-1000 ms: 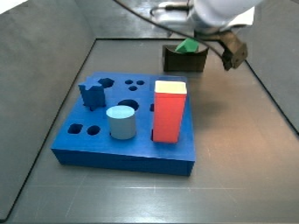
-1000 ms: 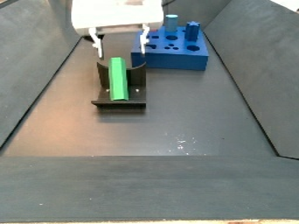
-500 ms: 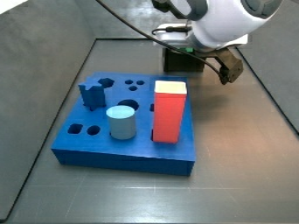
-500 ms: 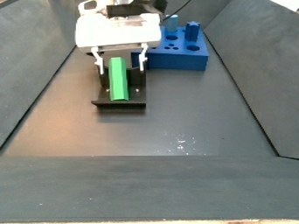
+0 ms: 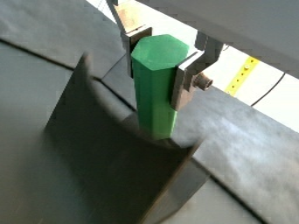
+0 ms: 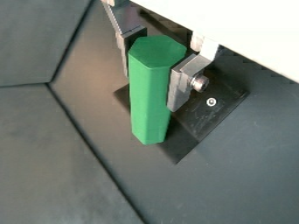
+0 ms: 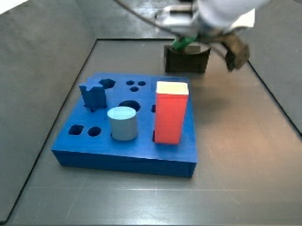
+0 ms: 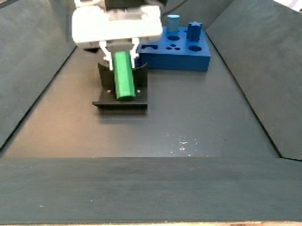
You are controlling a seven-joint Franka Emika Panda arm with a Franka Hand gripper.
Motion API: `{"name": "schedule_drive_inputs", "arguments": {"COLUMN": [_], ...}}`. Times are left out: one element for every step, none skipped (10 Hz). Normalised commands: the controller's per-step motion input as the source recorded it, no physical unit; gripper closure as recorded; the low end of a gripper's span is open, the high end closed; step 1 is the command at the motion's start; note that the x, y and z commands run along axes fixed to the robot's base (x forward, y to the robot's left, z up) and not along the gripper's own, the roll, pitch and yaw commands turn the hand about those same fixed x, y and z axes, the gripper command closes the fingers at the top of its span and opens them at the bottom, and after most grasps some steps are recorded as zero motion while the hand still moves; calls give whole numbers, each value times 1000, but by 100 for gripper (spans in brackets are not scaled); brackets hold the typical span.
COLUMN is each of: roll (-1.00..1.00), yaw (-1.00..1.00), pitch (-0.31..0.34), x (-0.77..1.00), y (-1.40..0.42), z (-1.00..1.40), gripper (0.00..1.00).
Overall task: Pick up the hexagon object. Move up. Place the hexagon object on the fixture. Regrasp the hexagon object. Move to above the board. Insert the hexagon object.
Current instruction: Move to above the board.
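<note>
Where my arm blocks a side view, the fixture (image 7: 186,60) is half hidden; my gripper (image 5: 163,63) is clamped on the hexagon object (image 5: 156,83), resting on it. No legible markings.

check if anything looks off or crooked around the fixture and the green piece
Nothing stands out. The hexagon object sits propped up in the fixture, with the gripper at its upper end, fingers on either side. On the board, the red block and pale blue cylinder stand upright.
</note>
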Motion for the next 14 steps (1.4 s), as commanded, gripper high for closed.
{"name": "schedule_drive_inputs", "arguments": {"roll": [-217,-158,-131,-116,-104,-97,-95,-90,-87,-81,-77,-69,-66,-1000], "yaw": [53,-3,-44,-82,-108,-122,-123,-112,-102,-80,-67,-29,-13,-173], "pitch": [-167,-174,-163,-144,-110,-70,-48,7,28,68,87,120,128,-16], "x": [-98,-100,-101,-102,-105,-107,-108,-106,-105,-73,-55,-26,-16,-386], "y": [155,150,147,142,136,127,124,112,103,60,43,15,9,-1000], "z": [1000,1000,1000,1000,1000,1000,1000,1000,1000,748,622,307,181,245], "gripper": [100,100,100,100,100,100,100,100,100,100,100,100,100,100]}}
